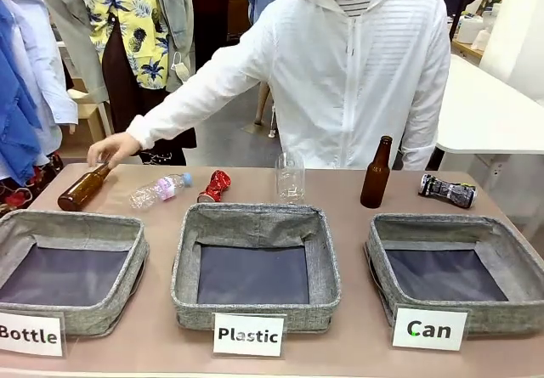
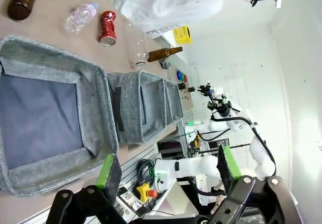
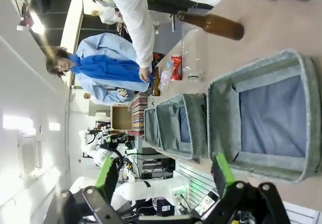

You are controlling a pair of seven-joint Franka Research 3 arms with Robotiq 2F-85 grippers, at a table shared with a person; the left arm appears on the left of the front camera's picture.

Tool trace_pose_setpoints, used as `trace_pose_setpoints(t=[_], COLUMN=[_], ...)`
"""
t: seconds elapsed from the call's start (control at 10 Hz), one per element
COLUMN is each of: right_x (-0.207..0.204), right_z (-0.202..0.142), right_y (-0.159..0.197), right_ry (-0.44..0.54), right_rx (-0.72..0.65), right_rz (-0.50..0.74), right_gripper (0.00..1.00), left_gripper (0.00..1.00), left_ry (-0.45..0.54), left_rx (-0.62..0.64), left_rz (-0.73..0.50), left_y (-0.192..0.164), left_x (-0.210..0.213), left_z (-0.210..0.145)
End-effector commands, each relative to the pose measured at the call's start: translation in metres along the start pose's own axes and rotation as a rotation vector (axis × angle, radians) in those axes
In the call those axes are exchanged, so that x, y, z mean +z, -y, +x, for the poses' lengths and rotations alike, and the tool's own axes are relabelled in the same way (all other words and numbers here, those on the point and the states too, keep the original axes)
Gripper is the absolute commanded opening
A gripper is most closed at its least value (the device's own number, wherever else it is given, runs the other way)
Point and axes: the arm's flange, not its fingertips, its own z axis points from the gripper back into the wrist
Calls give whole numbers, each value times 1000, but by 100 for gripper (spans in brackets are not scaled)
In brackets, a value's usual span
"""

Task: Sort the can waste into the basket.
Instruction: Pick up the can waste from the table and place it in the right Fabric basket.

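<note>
Reading three white cards along the near edge of the table (image 1: 348, 346), left to right: "Bottle" card (image 1: 30, 334), "Plastic" card (image 1: 248, 335), "Can" card (image 1: 429, 329). Black print, one card in front of each grey woven basket.

Taking the Can basket (image 1: 493, 317) as the one on the robot's right. Nothing in it but dark lining. Same for the Plastic basket (image 1: 185, 267) in the middle and the Bottle basket (image 1: 93, 320) on the left.

Spotting the red can (image 1: 214, 186), crushed, lying on the table behind the Plastic basket's far-left corner. Just beside it, a crumpled clear bottle (image 1: 158, 191) with blue cap and pinkish label, print too small to read.

Spotting the black can (image 1: 448, 190) on its side behind the Can basket's far-right corner, lettering not legible. Both cans outside the baskets.

Also noting:
- an upright brown bottle (image 1: 376, 172) behind the Can basket's far-left corner
- a clear container (image 1: 290, 177) behind the Plastic basket
- a lying brown bottle (image 1: 82, 189) under the person's hand (image 1: 112, 149) at far left

Seeing the left gripper (image 2: 168, 168) spread wide, holding nothing, off the near side of the Bottle basket. Seeing the right gripper (image 3: 163, 171) spread wide too, nothing between its green pads, off the near side of the Can basket.
</note>
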Motion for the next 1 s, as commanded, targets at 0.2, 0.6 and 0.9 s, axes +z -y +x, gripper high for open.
trace_pose_setpoints(t=[0.2,0.6,0.9], right_x=[-54,-156,-174], right_z=[41,100,98], right_y=[-34,-32,-34], right_ry=[-36,-179,-144], right_rx=[142,285,338], right_rz=[-368,-968,-891], right_gripper=[100,100,100], left_gripper=[100,100,100], left_ry=[8,8,8], left_rx=[-24,-24,-24], left_rz=[-12,-12,-12], left_y=[0,0,0], left_x=[0,0,0], left_z=[3,3,3])
